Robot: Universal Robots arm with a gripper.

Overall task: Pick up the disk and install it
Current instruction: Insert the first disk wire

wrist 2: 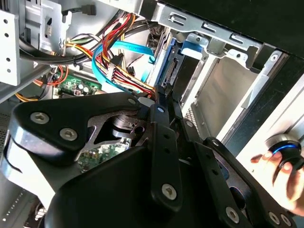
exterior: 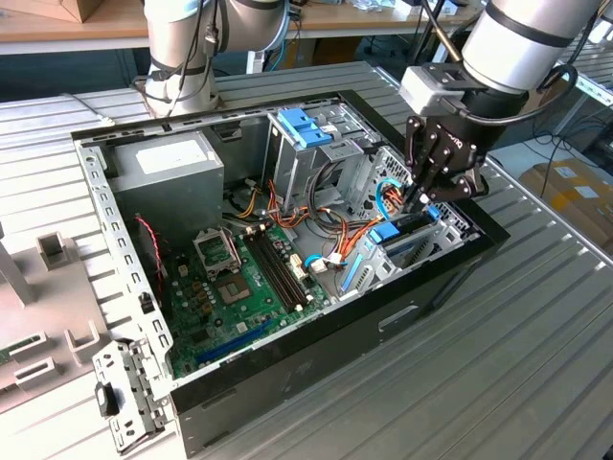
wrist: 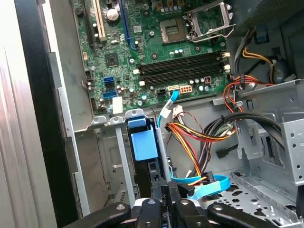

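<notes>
Disk (wrist: 143,145) stands on edge in the drive bay (wrist: 114,156) of the open computer case (exterior: 450,273), gripper (exterior: 433,187) pinching one end of it. Install step underway; seating calls for a straight push.

No legible text, label or number on anything here except the Robotiq logo on the gripper.
</notes>
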